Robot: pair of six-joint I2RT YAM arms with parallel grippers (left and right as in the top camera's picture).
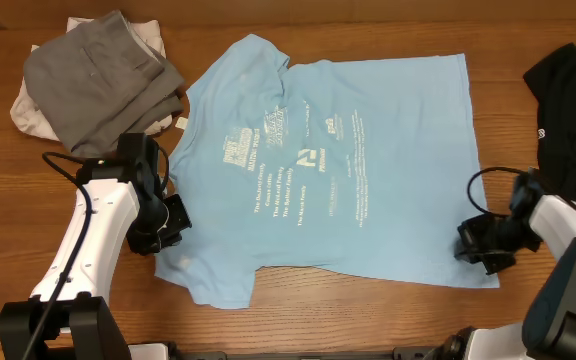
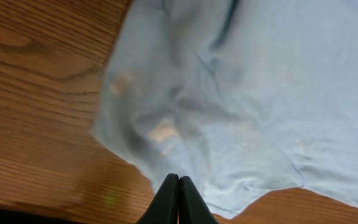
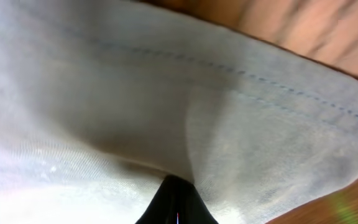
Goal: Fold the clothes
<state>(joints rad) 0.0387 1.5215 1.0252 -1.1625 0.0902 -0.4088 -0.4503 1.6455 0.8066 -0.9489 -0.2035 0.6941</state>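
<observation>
A light blue T-shirt [image 1: 348, 150] with white and dark print lies spread flat across the middle of the table. My left gripper [image 1: 173, 222] is shut at its left edge, by the lower sleeve. In the left wrist view its closed tips [image 2: 179, 179] hover above the edge of the T-shirt [image 2: 260, 93]. My right gripper [image 1: 468, 240] is at the shirt's lower right corner. In the right wrist view it [image 3: 178, 180] is shut on the T-shirt [image 3: 104, 93], with a crease rising from the tips.
A folded grey garment [image 1: 103, 75] lies on an off-white one [image 1: 28, 110] at the back left. A black garment [image 1: 573, 85] lies at the back right. Bare wood runs along the front edge.
</observation>
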